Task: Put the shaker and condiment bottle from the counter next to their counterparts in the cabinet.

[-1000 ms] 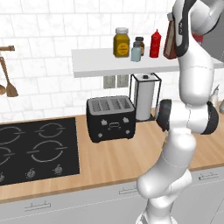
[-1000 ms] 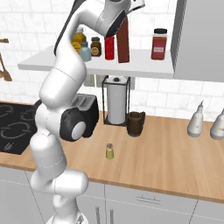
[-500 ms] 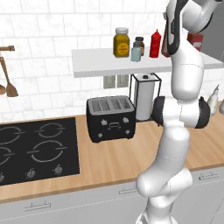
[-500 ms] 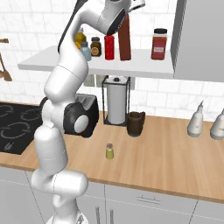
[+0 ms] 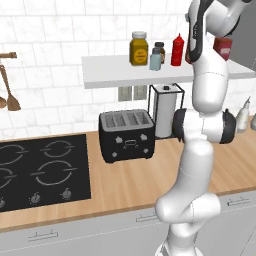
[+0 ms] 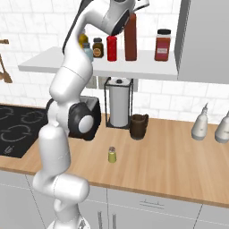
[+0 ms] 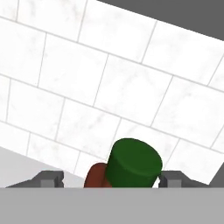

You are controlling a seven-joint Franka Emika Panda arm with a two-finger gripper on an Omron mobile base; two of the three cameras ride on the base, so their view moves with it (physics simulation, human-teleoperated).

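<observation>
Condiment bottle (image 6: 130, 38) stands on cabinet (image 6: 134, 69) just beside red squeeze bottle (image 6: 112, 48); gripper (image 7: 111, 181) apart around its green cap. Next: retreat, fetch shaker (image 6: 112, 154) off desk (image 6: 170, 152)

A white tiled wall (image 5: 60, 45) with pale grey grout is seen across the upper half of both base views and is shown again at a slant in the hand view. A black hob (image 5: 42, 170) with ring markings and front knobs is set at the lower left of the left base view. Grey drawer fronts (image 6: 147, 205) with slim bar handles are seen along the bottom of the right base view. A tall grey unit (image 6: 205, 40) is placed at the upper right of that view. Wooden utensils (image 5: 10, 97) are hung at the left edge of the left base view. Even, shadowless light is cast throughout.
</observation>
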